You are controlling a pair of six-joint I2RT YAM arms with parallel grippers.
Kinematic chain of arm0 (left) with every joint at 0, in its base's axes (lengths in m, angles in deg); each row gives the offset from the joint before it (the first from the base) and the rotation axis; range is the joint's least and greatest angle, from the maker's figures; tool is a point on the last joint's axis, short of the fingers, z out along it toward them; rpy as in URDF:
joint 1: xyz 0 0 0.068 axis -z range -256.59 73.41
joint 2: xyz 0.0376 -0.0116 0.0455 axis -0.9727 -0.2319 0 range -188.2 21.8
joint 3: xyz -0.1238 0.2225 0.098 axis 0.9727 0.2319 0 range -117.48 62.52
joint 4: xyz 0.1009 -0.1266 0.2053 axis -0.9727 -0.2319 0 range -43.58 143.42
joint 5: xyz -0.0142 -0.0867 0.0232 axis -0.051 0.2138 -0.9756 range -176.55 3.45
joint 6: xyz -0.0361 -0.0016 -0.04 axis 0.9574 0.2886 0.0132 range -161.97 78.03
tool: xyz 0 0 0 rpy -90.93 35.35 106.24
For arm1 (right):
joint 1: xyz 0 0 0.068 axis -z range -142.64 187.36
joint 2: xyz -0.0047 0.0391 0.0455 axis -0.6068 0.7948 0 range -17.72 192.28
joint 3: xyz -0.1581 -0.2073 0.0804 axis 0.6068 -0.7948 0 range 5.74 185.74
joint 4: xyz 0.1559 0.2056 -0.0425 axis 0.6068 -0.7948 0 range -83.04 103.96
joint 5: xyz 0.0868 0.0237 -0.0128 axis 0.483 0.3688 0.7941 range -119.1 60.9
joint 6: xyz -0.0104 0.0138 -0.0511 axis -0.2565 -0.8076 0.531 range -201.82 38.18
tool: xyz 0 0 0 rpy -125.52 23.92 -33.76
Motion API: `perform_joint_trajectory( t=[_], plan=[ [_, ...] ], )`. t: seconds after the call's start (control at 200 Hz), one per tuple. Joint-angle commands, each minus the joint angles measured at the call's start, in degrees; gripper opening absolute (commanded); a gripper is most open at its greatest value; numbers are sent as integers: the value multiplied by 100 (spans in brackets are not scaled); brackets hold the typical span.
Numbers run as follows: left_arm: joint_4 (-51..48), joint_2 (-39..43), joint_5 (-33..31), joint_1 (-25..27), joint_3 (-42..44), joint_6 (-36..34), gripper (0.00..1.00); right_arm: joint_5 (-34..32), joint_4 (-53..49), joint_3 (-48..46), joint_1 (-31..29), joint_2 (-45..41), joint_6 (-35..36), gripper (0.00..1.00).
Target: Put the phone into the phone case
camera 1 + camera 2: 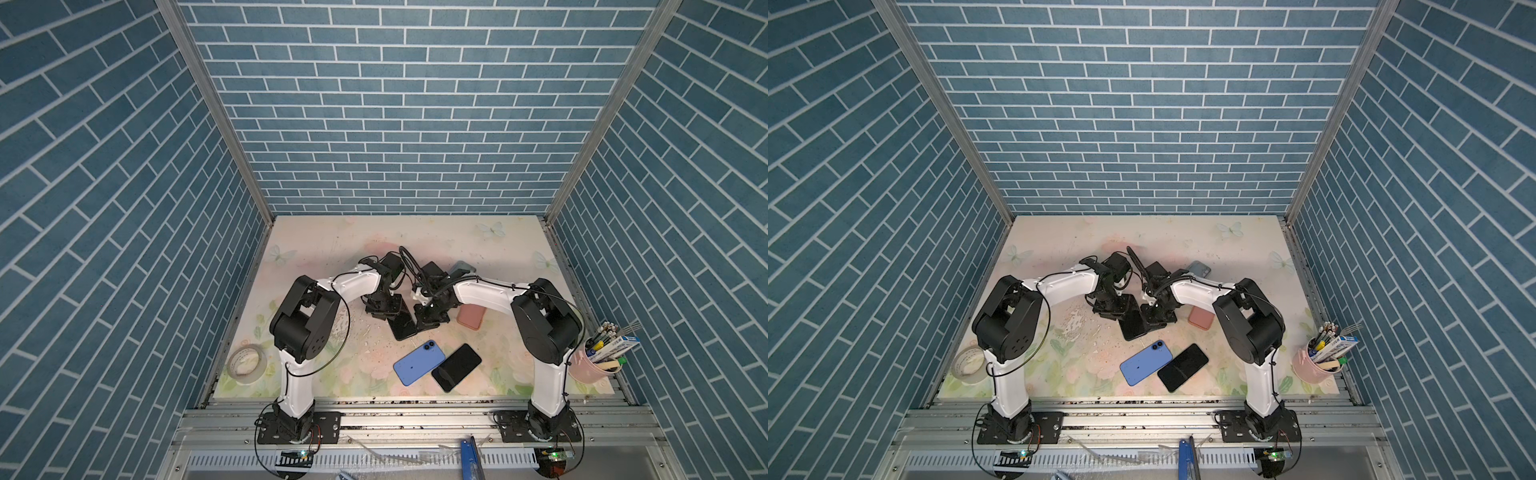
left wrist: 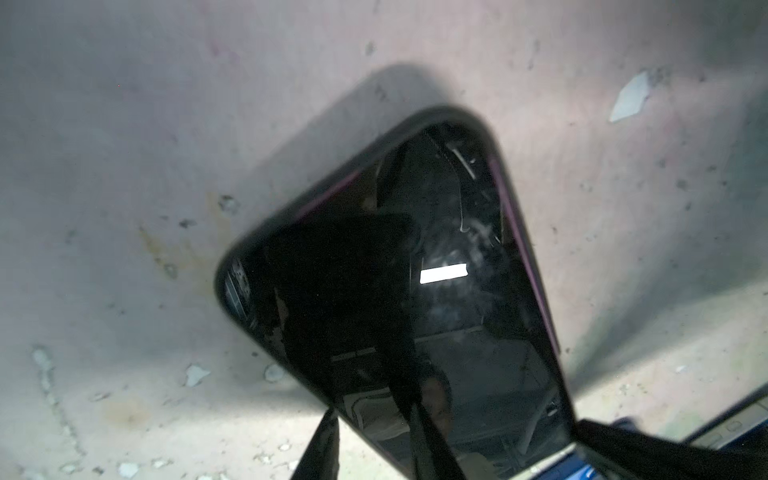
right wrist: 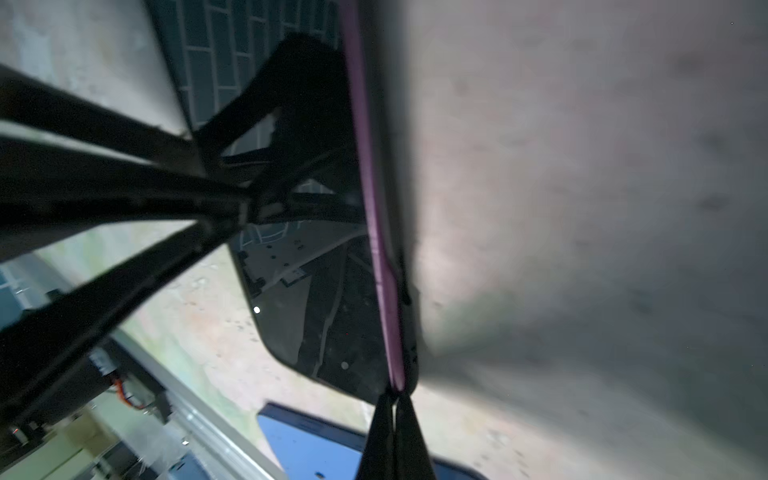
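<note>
A black-screened phone (image 1: pixel 402 328) (image 1: pixel 1133 326) with a purple frame lies in a dark phone case (image 2: pixel 232 266) at the middle of the mat. My left gripper (image 2: pixel 372 411) (image 1: pixel 386 309) is part open at its near edge, one finger (image 2: pixel 432 449) on the glass and the other under the case rim. Along one long side the purple frame (image 3: pixel 376 232) shows above the case lip (image 3: pixel 409 353). My right gripper (image 3: pixel 395 395) (image 1: pixel 428 320) is shut with nothing between its fingers. Its tips touch that edge at the corner.
A blue phone (image 1: pixel 419 362), back up, and a black phone (image 1: pixel 456 367) lie nearer the front. A pink case (image 1: pixel 471 316) and a grey-blue case (image 1: pixel 461 268) sit by the right arm. A tape roll (image 1: pixel 246 362) is at front left, a pink pen cup (image 1: pixel 594 365) at front right.
</note>
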Motion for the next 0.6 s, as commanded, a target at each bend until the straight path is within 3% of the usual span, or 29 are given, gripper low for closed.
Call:
perform_joint_trajectory(
  t=[0.0,0.215,0.305,0.54,0.595],
  plan=[
    [145,-360,111,94,237,-10,30,-191,912,-1042,-658,1961,-166,0],
    [137,-331,100,86,260,-7,30,-333,848,-1074,-644,1769,-141,0],
    [112,-182,41,39,345,18,30,-445,791,-1103,-594,1408,-119,6],
    [375,498,249,-72,941,268,31,-586,1013,-1379,-141,-401,-64,48],
    [487,663,323,-69,1092,378,32,-526,1078,-1444,75,-856,-53,53]
  ],
)
